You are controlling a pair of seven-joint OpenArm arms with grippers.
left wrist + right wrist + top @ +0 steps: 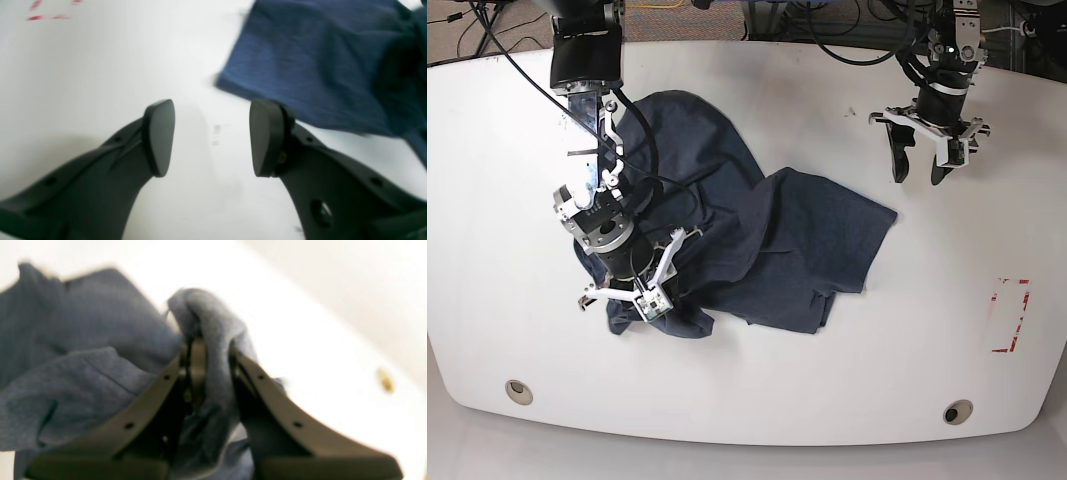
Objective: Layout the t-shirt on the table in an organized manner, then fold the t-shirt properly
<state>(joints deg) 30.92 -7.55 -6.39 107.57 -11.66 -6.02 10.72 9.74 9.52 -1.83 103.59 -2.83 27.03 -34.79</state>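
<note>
The t-shirt (747,240) lies crumpled on the table (487,200); neither layout nor folding is done. The right gripper (208,350) pinches a fabric bunch, while the left gripper (211,136) hangs half open, empty.

Navy t-shirt (757,240) — crumpled, spread unevenly — on glossy white table (827,370)

T-shirt (757,235): dark navy/slate blue, heathered. Desk (827,390): glossy white, w/ red-and-white marking (1010,316) and metal grommets (957,411). Arm hardware: black w/ white brackets.
</note>
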